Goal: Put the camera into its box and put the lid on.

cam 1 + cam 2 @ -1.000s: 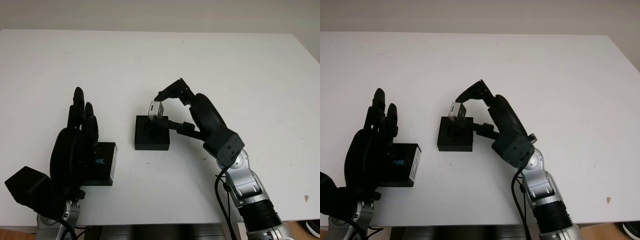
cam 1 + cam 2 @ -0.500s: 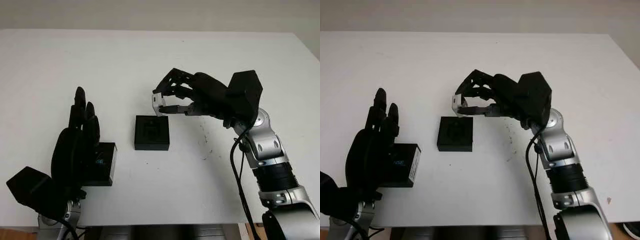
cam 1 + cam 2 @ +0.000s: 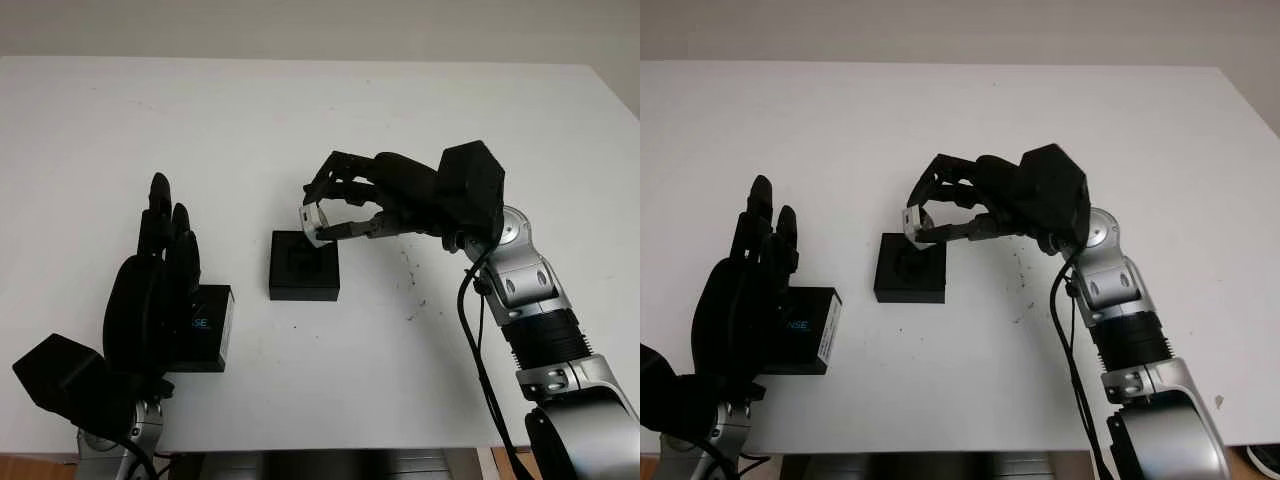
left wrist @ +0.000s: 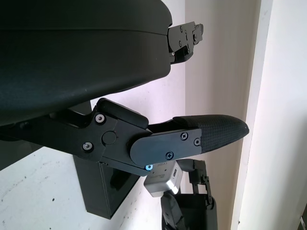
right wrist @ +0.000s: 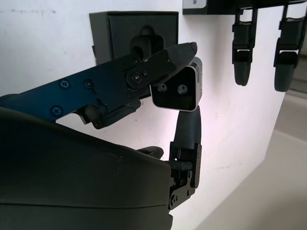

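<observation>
White table (image 3: pixel 480 110) fills my head views, pale and bare toward its far edge. Near the middle sits the box (image 3: pixel 304 266), a small black square tray with a moulded recess in its top, open to the air. My right hand (image 3: pixel 345 208) reaches in from the right side and hangs just above the box's far right corner, its black fingers (image 5: pixel 163 60) pinching the camera (image 3: pixel 314 219), a small silver-grey block with two round fittings on one face. I see the camera held in the air, tilted, over the far right edge of the box, not down in the recess. In my right wrist view the camera (image 5: pixel 178 89) is clamped between one finger on top and another beneath it, with the box (image 5: pixel 120 29) beyond it on the table. At the near left of the table lies the lid (image 3: pixel 205 328), a black rectangular piece with pale lettering on its side, well apart from the box. My left hand (image 3: pixel 160 280) stands over the left part of the lid with its fingers pointing away from me, holding nothing; I cannot tell whether it touches the lid. Dark specks (image 3: pixel 410 280) mark the table just right of the box.
</observation>
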{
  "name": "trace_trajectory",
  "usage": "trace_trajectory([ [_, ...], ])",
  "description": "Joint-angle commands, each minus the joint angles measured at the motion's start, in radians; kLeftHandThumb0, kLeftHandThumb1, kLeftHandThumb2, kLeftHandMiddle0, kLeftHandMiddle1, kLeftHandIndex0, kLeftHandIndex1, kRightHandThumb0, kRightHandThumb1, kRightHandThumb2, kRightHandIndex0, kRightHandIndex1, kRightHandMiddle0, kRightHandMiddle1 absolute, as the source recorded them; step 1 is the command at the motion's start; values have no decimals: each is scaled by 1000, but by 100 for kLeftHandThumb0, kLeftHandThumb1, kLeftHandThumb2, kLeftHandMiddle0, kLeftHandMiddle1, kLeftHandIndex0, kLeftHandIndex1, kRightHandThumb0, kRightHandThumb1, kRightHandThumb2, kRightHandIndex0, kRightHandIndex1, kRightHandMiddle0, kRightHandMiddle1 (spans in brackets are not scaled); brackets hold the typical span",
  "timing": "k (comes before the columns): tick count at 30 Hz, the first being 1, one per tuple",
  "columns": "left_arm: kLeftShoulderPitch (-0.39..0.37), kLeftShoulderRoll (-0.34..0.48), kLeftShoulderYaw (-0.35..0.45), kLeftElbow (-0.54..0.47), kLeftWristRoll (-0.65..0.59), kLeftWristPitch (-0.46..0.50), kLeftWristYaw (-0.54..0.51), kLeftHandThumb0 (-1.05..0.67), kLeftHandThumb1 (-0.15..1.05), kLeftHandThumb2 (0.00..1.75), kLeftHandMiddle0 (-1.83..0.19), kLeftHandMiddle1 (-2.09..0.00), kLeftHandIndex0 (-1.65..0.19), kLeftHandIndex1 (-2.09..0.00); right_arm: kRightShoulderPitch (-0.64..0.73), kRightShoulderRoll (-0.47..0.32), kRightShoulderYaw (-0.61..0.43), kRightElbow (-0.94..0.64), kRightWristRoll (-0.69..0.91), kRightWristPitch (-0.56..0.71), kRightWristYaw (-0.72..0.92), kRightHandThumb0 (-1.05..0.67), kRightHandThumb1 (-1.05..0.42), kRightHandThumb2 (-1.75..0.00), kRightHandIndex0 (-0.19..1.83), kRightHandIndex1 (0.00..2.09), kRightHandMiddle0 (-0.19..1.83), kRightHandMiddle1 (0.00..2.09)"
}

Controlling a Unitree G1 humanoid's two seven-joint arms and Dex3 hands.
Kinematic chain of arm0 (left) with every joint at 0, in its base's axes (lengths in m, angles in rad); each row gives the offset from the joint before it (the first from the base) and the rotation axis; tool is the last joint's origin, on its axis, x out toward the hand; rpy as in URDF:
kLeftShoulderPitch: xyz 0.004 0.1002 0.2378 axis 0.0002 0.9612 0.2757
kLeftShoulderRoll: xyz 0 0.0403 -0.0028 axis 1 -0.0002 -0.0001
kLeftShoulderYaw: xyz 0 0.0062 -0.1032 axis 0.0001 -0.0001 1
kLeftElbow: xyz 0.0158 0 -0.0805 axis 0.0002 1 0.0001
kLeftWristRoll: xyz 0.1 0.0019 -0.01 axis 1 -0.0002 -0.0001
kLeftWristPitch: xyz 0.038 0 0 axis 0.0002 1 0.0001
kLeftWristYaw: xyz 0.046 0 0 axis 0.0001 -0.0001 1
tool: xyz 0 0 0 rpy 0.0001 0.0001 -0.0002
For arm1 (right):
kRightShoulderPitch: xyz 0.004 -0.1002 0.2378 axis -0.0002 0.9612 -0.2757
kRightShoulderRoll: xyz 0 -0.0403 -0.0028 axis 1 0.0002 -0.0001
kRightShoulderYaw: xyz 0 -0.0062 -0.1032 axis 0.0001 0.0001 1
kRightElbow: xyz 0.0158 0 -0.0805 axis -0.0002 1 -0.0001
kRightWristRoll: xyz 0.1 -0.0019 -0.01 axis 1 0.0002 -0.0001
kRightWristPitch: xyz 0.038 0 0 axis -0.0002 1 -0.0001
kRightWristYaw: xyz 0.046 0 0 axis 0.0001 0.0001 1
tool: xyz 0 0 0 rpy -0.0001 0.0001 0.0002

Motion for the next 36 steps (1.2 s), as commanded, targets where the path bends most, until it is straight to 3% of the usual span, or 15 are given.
trace_trajectory([
  [1,16,-7,-6,3,1,-6,-1,-78,105,58,19,0,19,0,35,-11,5,-27,-14,-55,-15,-55,-98,-6,25,17,42,160],
  [12,19,-14,-10,2,5,-8,4,-78,105,58,19,0,19,0,93,-21,17,-79,-57,-139,-28,-52,-102,-6,27,12,37,173],
  [36,25,-22,-14,6,9,-24,2,-78,105,59,19,0,19,0,106,-14,40,-49,-112,-140,-78,-48,-101,-5,28,9,31,173],
])
